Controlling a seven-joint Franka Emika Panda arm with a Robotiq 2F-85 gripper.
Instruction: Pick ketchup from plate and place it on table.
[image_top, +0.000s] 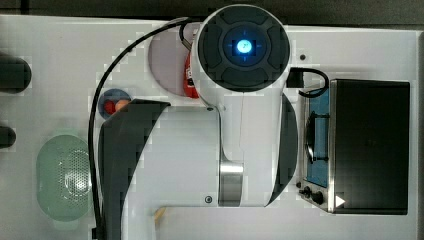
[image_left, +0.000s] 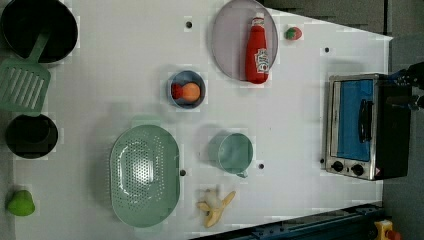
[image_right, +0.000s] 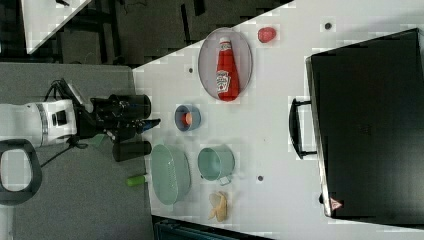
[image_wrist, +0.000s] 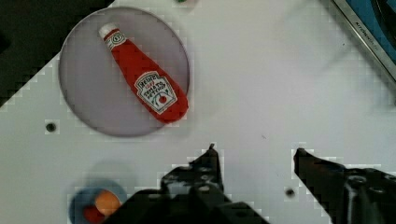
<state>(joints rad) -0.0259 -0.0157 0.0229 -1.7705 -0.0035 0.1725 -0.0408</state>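
Ketchup is lying flat on the plate, cap end pointing toward the far edge of the table in the left view, label face up. It sits on the side of the plate nearer the strawberry, which rests on the tabletop just beside the plate rim.

Surface is a wide white top with a few small black dots scattered around. Loads of stuff on it: a small blue bowl with red and orange balls inside, near the plate; a pale green colander; a teal cup; a peeled banana near the table's front edge in the left view. On the left view's left there's a black pot with a green slotted spatula leaning out of it, another small black pot, and a green pear. A toaster oven with a blue-tinted door sits on the left view's right.

Beyond the table the room looks dark, with grey floor showing in the right view.

The gripper hangs well above the white surface, fingers spread fairly wide with nothing between them, clear of the ketchup. In the right view the arm sits off the table's edge.
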